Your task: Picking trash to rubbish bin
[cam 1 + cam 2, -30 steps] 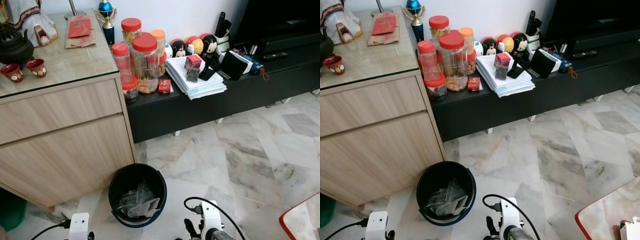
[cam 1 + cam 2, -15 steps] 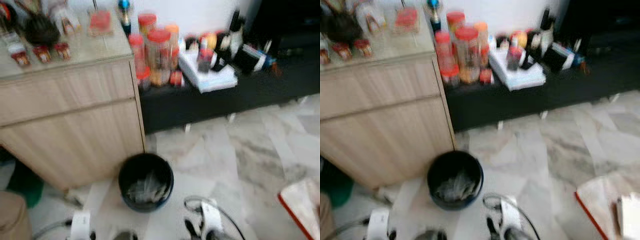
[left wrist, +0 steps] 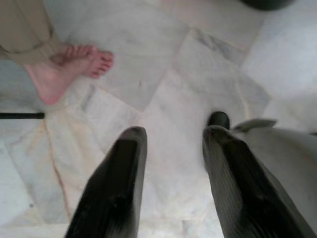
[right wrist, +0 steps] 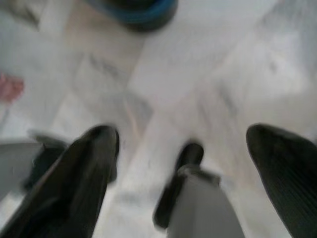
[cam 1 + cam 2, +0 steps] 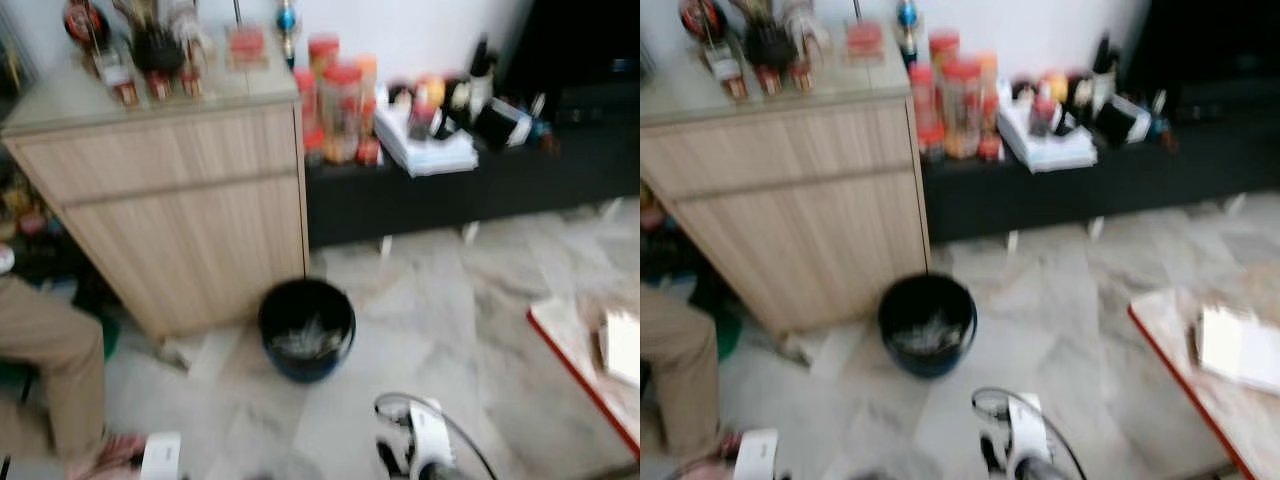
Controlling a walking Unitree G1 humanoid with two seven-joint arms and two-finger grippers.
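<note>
Marble floor: pale grey-veined tiles across the whole lower scene; head views are blurred.

Wooden cabinet: light wood, 2 drawer fronts, glass-topped worktop carrying small red cups and ornaments, too blurred to identify.

Black TV console: low, running along the wall beside the cabinet. Carries red-lidded plastic jars, a stack of white papers and assorted small items.

Red-edged table: at the robot's right, with a white sheet lying on it.

Person: seated at the robot's left, tan trouser leg, bare foot flat on the floor.

Rubbish bin: black round tub with blue lower rim, standing on the floor just in front of the cabinet's right corner. Clear crumpled plastic trash lies inside it.

Left gripper: high over bare floor, near the person's foot; jaws apart by a moderate gap, holding nothing.

Right gripper: high over the floor, the bin's blue edge beyond it; jaws spread wide, holding nothing.
</note>
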